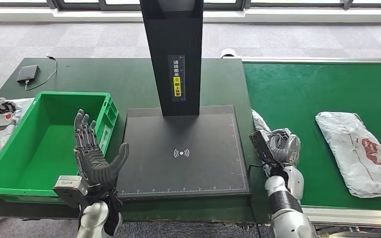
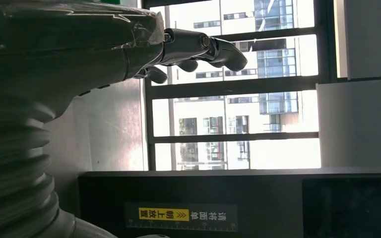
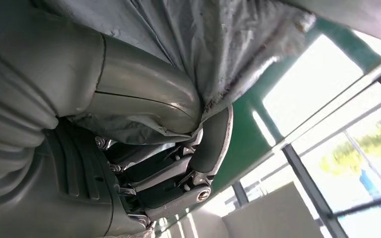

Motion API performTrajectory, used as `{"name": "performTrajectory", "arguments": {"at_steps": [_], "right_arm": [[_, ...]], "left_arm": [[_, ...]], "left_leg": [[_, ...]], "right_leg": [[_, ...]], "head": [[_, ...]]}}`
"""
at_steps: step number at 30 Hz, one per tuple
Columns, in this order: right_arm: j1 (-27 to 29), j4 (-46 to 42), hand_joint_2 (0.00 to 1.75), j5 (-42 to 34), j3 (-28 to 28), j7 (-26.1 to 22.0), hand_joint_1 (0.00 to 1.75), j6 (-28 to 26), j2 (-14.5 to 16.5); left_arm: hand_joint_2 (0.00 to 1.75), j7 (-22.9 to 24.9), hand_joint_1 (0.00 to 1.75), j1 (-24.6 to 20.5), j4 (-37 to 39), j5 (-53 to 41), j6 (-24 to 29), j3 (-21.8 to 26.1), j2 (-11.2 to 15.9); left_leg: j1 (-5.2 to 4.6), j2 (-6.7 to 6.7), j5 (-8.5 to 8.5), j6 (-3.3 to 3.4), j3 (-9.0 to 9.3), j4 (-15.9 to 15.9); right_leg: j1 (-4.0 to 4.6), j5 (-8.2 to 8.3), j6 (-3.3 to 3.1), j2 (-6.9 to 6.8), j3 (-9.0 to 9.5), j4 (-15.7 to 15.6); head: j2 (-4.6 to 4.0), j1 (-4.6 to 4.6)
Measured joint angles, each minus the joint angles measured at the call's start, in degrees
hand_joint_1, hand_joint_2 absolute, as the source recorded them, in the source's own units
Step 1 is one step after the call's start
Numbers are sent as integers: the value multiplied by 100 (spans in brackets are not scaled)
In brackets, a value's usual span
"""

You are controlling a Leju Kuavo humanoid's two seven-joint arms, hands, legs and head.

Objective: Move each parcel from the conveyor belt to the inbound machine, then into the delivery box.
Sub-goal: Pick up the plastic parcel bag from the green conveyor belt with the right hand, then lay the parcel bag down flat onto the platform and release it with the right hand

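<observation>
My right hand (image 1: 276, 148) grips a grey parcel (image 1: 259, 120) at the conveyor belt (image 1: 287, 94) edge beside the inbound machine (image 1: 182, 151); my left hand (image 1: 93, 153) is open, empty. Delivery box (image 1: 10, 163) unfilled; second parcel (image 1: 359, 151) waits.

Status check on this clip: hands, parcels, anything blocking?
Left hand open, raised beside green box. Right hand gripping a parcel at belt edge. Second parcel waiting on belt. Scanner plate clear.

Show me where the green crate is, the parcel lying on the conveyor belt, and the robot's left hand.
green crate (image 1: 10, 144), head view, left wall.
parcel (image 1: 357, 151), head view, middle of the bag.
left hand (image 1: 93, 156), head view, palm.
</observation>
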Motion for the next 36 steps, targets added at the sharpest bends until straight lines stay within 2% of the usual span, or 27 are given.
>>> {"name": "performTrajectory", "arguments": {"at_steps": [3,7,10,16,22,30,33,36], "right_arm": [[396,-829,175,-520,445,-119,175,-204,204],[802,-1883,175,-856,1115,-42,175,-290,365],[1046,-2583,175,-1095,1573,-186,175,-560,457],[1295,-3870,175,-1179,2430,-457,175,-774,552],[1340,-4676,175,-1330,2856,-683,175,-785,554],[1354,-5046,175,-1474,3052,-771,175,-752,553],[1342,-5056,175,-2287,3222,-873,175,-257,537],[1307,-4950,175,-3728,3494,-872,175,1095,512]], "left_arm": [[175,0,0,5,-28,-1,10,3,2],[175,0,0,15,-79,-4,19,18,4],[175,0,0,21,-112,-32,19,31,4],[175,0,0,41,-161,-79,19,111,4],[175,0,0,52,-208,-101,17,145,4],[175,0,0,55,-219,-101,17,155,2],[175,0,0,55,-221,-102,15,157,2],[175,0,0,55,-222,-109,-18,157,2]], "left_leg": [[0,-3,0,0,-13,-1],[1,0,-1,-1,-16,-4],[1,1,-1,-1,-15,-5],[1,7,0,-1,-8,-4],[0,7,2,-1,0,-1],[1,7,2,-2,2,-1],[1,8,2,-2,2,-2],[2,9,3,-4,4,-3]], "right_leg": [[1,-1,-2,-3,-14,1],[1,-7,-6,-1,-20,3],[1,-11,-7,-1,-20,3],[0,-10,-7,2,-15,3],[0,-6,-4,2,-5,3],[1,-6,-4,2,-3,3],[1,-6,-4,2,-3,3],[1,-6,-4,2,-2,3]], "head": [[0,0],[0,0],[-1,0],[-1,0],[0,1],[-1,0],[0,0],[0,0]]}}
